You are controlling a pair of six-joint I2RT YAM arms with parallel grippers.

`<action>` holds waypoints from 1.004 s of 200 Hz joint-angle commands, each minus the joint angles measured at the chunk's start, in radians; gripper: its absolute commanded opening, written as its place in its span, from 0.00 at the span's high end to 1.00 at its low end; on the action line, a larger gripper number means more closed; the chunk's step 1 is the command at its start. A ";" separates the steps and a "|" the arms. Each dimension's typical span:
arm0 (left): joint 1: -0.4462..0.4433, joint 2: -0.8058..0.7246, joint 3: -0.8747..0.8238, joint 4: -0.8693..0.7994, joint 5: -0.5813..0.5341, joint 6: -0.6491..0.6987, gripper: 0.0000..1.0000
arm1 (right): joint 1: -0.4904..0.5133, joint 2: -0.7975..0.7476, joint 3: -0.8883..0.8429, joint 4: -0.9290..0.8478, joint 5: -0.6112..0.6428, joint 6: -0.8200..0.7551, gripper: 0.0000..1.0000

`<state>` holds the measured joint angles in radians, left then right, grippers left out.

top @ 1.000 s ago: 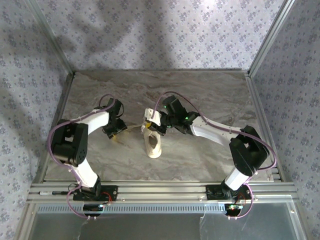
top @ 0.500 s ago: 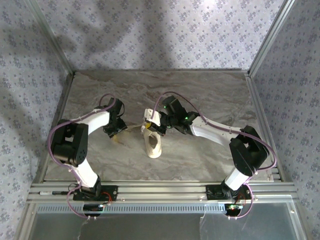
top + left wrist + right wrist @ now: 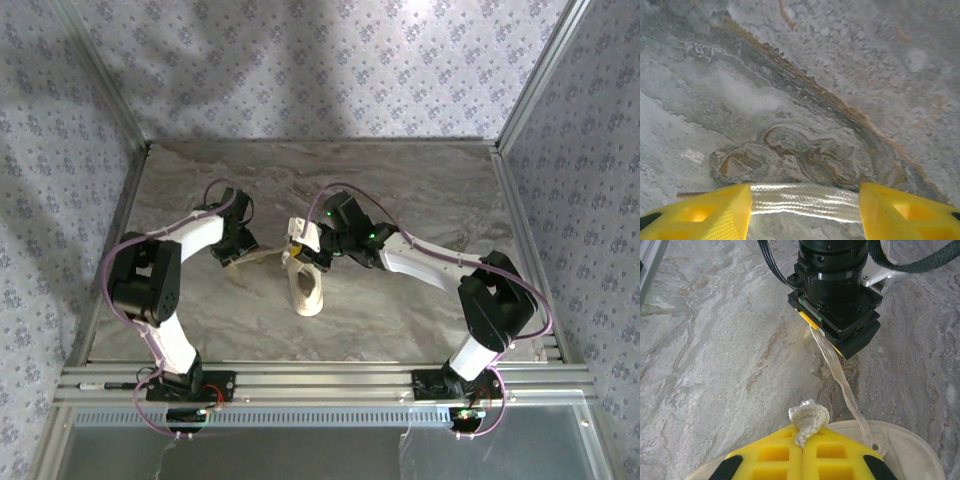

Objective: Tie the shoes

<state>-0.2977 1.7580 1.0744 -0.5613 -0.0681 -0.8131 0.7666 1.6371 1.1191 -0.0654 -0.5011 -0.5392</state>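
Above the sneaker (image 3: 910, 455), pinching a bunched lace end (image 3: 809, 416) tight with the right tool (image 3: 802, 437). Leftward on the table (image 3: 420, 180), straddling a flat lace (image 3: 790, 197), left tool (image 3: 805, 212) spread apart.

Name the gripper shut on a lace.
The right gripper, pinching the knotted lace end; the left gripper stands open, a flat lace between its fingers.

No legible text or label anywhere (floral wallpaper (image 3: 300, 60) included)

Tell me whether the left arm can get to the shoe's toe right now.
Probably yes: bare table lies between the left tool and the shoe, though a lace crosses its fingers.
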 commanded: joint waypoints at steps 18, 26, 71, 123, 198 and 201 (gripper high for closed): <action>-0.004 0.029 -0.031 0.005 0.016 -0.012 0.41 | 0.007 0.000 0.022 -0.026 -0.001 0.017 1.00; -0.004 0.031 -0.037 0.008 0.020 -0.012 0.42 | 0.007 0.000 0.022 -0.024 0.001 0.019 1.00; 0.003 -0.010 -0.089 0.046 0.045 -0.018 0.68 | 0.004 0.006 0.025 -0.020 0.028 0.055 1.00; 0.005 -0.083 -0.103 0.020 0.001 0.025 0.91 | -0.009 -0.008 0.004 -0.001 0.035 0.106 1.00; -0.048 -0.426 -0.124 0.049 -0.071 0.146 1.00 | -0.024 0.005 0.065 -0.101 0.086 0.218 1.00; -0.055 -0.443 -0.126 0.050 -0.072 0.149 1.00 | -0.025 0.008 0.065 -0.106 0.086 0.226 1.00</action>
<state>-0.3176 1.4448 0.9581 -0.5186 -0.1032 -0.7277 0.7521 1.6382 1.1316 -0.1078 -0.4385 -0.3840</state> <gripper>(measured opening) 0.044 0.044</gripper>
